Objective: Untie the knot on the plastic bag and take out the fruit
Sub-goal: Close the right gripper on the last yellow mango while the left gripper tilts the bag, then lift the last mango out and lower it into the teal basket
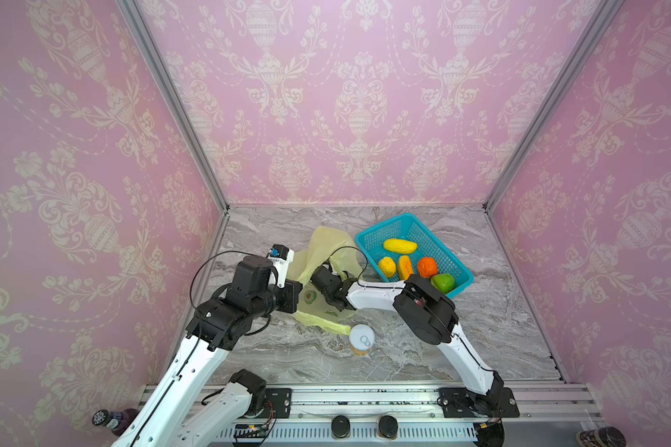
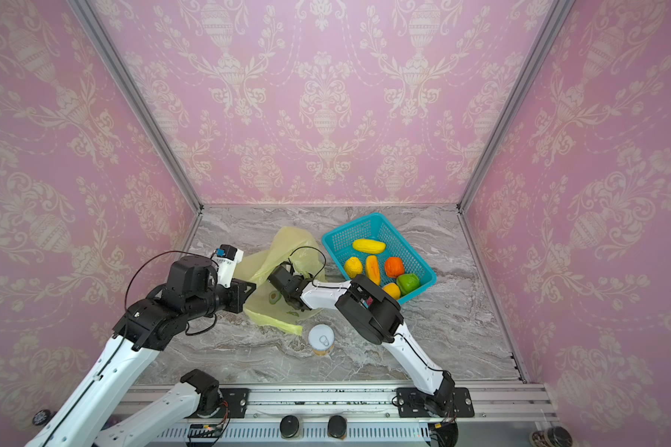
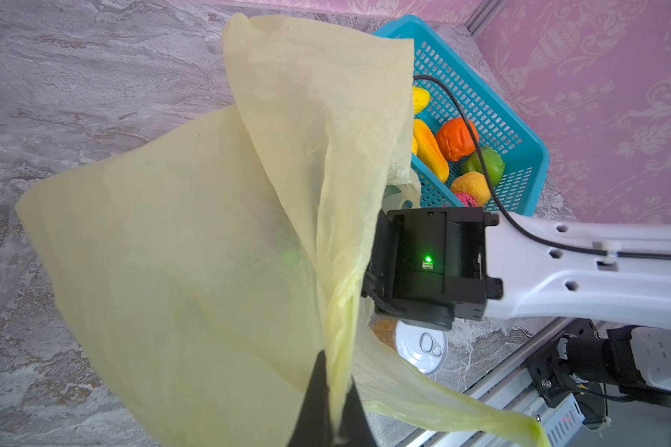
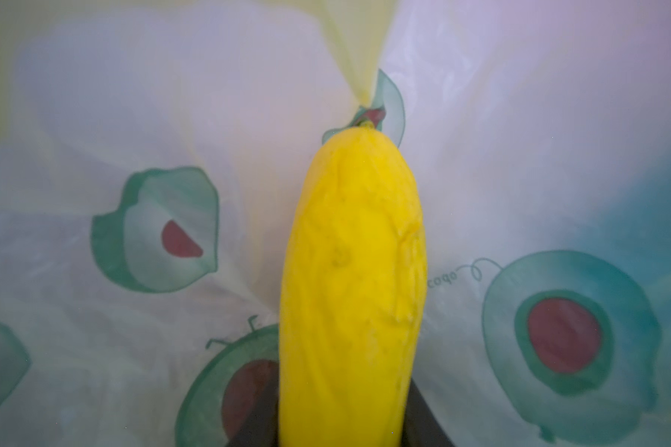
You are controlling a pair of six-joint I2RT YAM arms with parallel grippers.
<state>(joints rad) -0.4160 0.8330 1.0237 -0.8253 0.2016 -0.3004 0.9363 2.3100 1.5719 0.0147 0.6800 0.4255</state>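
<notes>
Yellow oblong fruit [image 4: 351, 271] sits clamped between the right gripper's [image 4: 338, 422] fingers inside the plastic bag [image 1: 328, 240], just beside the turquoise basket [image 1: 369, 237] holding several fruit pieces [image 1: 427, 267]. The left gripper [image 3: 332, 402] is closed tight on the bag's twisted handle strip [image 3: 339, 329].

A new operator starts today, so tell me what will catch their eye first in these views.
The turquoise basket at the back right of the table, full of yellow, orange and green fruit, stands out against the pink wallpaper. Left of it the left gripper, pinched shut, holds up the pale-yellow plastic bag. Inside the bag the right gripper grips a yellow oblong fruit.
</notes>
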